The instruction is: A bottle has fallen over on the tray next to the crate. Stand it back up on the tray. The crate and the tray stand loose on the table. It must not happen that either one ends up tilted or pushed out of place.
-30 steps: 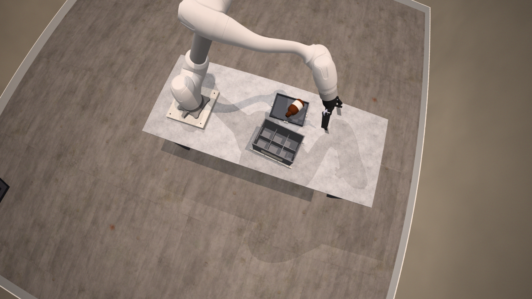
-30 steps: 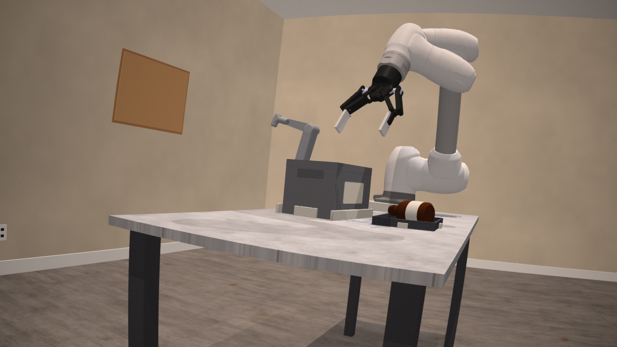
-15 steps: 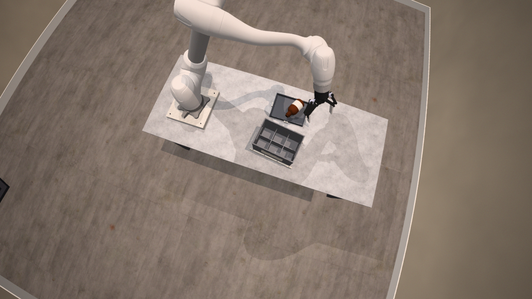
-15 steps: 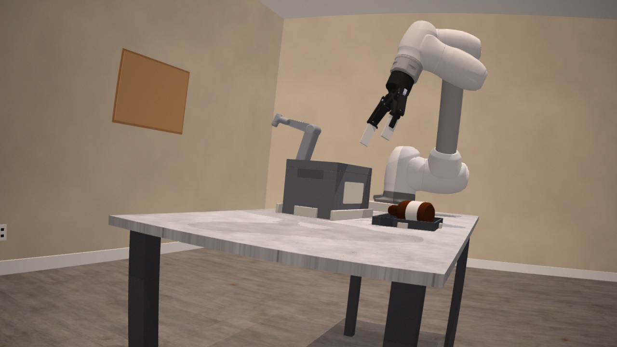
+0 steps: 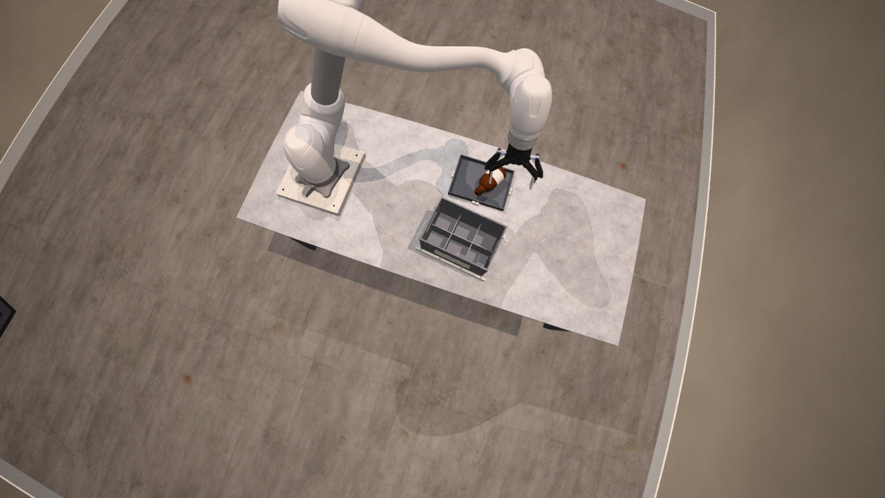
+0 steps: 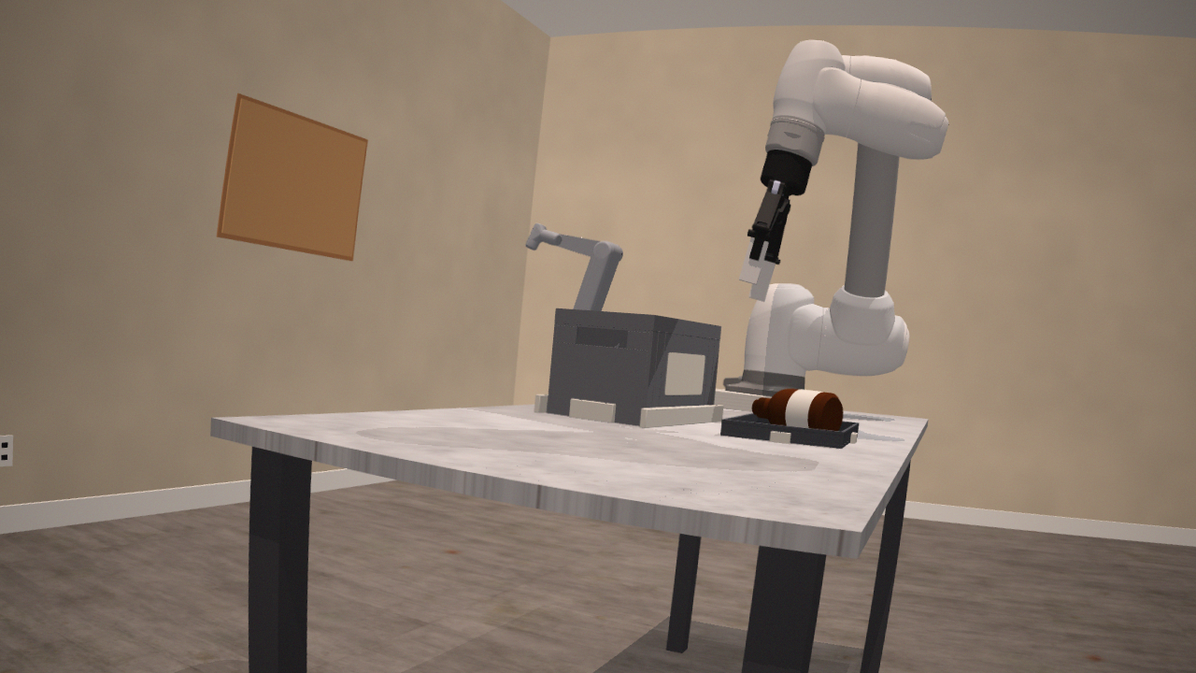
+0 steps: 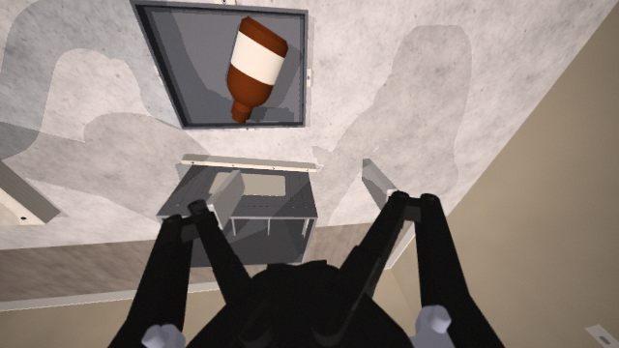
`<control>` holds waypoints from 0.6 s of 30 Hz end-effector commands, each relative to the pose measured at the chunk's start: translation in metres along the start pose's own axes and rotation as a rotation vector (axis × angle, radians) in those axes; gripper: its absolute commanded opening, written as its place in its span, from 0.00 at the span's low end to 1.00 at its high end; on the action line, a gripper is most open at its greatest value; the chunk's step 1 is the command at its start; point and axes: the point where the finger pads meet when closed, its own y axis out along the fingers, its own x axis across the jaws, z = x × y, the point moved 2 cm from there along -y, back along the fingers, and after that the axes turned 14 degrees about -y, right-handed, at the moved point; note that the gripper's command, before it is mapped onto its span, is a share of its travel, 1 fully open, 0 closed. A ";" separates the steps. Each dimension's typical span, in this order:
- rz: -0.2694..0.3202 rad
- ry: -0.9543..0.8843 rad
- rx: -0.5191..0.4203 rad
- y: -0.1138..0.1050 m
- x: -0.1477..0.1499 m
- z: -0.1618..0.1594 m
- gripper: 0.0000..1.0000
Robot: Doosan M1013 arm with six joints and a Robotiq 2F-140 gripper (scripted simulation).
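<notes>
While the gripper [image 6: 759, 280] hangs well above the tray [image 6: 840, 436], its fingers are spread wide w/ nothing between them. Bottle [image 7: 255, 67], brown w/ a white label, lies on its side in the tray, neck toward the crate [image 5: 434, 214]. Tray sits just beside the crate, nearer the table's [image 5: 588, 297] far long edge, approx. mid-length. Arm base [image 5: 285, 191] is at the left end.
</notes>
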 end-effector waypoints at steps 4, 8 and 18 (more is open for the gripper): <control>0.047 0.233 0.080 0.001 -0.033 0.021 1.00; 0.073 0.381 0.130 0.001 -0.053 0.034 1.00; 0.108 0.572 0.195 0.001 -0.078 0.051 1.00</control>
